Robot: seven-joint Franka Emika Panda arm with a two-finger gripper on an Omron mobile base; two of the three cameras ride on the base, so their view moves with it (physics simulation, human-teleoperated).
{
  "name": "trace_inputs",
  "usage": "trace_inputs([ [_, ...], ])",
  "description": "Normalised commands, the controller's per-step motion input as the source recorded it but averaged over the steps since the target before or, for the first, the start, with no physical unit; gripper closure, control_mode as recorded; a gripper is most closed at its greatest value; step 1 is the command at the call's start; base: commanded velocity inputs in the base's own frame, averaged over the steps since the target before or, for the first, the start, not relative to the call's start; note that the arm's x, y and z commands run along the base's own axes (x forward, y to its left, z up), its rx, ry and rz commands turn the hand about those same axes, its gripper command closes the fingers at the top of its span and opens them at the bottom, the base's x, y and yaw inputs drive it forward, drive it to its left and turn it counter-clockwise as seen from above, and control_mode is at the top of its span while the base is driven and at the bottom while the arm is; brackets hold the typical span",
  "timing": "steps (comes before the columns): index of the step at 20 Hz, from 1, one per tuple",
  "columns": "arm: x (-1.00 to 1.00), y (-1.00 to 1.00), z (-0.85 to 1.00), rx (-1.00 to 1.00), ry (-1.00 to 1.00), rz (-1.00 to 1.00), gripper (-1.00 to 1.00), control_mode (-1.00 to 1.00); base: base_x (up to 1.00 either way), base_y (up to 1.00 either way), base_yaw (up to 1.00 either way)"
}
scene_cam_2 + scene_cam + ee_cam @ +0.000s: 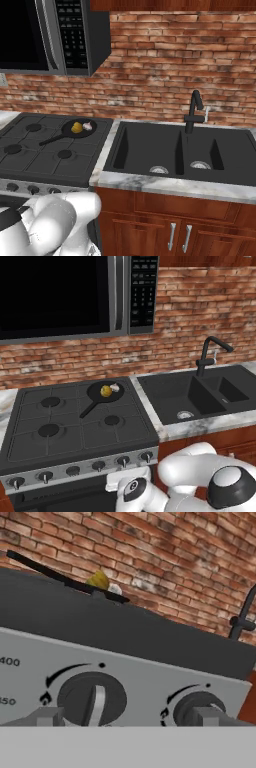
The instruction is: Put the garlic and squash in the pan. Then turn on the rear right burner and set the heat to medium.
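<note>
The black pan [98,397] sits over the rear right burner and hides its cap. The yellow squash [106,390] and the whitish garlic [115,388] lie in it side by side. From the other side, the pan [67,131] again holds the squash [76,128] and garlic [88,126]. My gripper [129,719] is open, low in front of the stove's control panel. The second knob from the right [91,699] lies between its fingers and the rightmost knob [200,709] is behind the right finger. The squash [98,579] peeks over the stove edge.
A row of knobs [98,465] runs along the stove front. The front right burner [112,420] and both left burners [50,402] are bare. A black double sink [150,150] with a faucet [194,110] lies to the right. A microwave [60,296] hangs above.
</note>
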Motion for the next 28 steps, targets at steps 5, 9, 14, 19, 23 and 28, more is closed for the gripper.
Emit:
trace_inputs([
  [5,0.24,-0.09,0.0,0.0,-0.05,0.21,-1.0,-1.0,0.0,0.0,0.0],
  [9,0.27,-0.37,0.0,0.0,0.0,0.13,-1.0,-1.0,0.0,0.0,0.0],
  [14,0.31,-0.47,-0.04,0.0,0.0,0.02,-1.0,-1.0,0.0,0.0,0.0],
  [19,0.41,-0.35,0.0,0.06,0.0,0.0,-1.0,-1.0,0.0,0.0,0.0],
  [23,0.46,-0.23,0.0,0.1,0.0,0.0,-1.0,-1.0,0.0,0.0,0.0],
  [28,0.2,-0.11,0.0,0.01,0.0,0.0,-1.0,-1.0,0.0,0.0,0.0],
])
